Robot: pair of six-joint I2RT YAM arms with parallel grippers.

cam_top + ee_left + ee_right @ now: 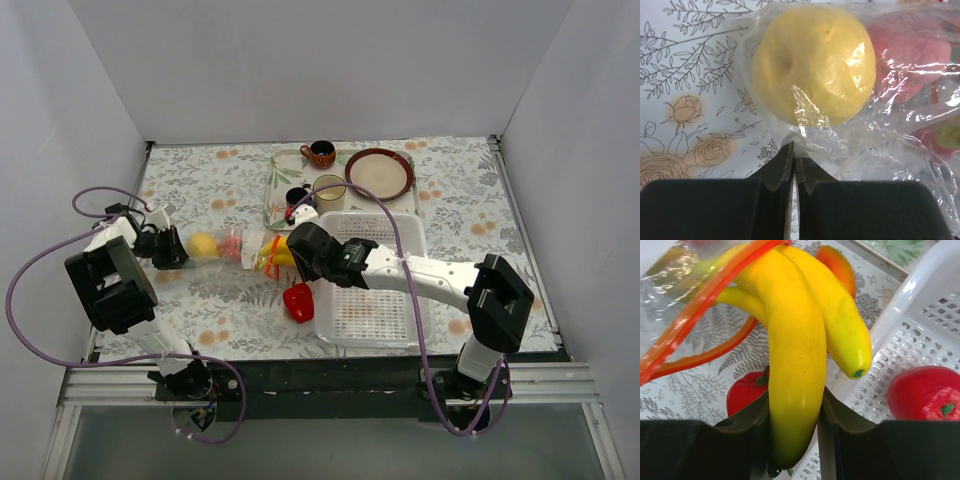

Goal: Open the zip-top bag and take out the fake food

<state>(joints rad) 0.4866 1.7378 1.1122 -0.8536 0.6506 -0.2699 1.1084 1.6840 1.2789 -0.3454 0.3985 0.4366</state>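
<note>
The clear zip-top bag (240,246) lies on the floral cloth between my grippers, its red-orange zip strip (700,305) open at the right end. My left gripper (178,247) is shut on the bag's closed end (880,145), just below the yellow lemon (812,65). A pink peach (910,60) lies right of the lemon inside the bag. My right gripper (792,410) is shut on the yellow banana bunch (790,350) at the bag's mouth (278,256). A red pepper (298,301) lies on the cloth. A red round fruit (925,392) sits in the basket.
The white slotted basket (385,300) stands right of the bag, under my right arm. At the back a tray (273,190) holds a brown cup (320,153), a cream cup (328,190) and a dark cup (297,198). A brown-rimmed plate (379,172) is beside them.
</note>
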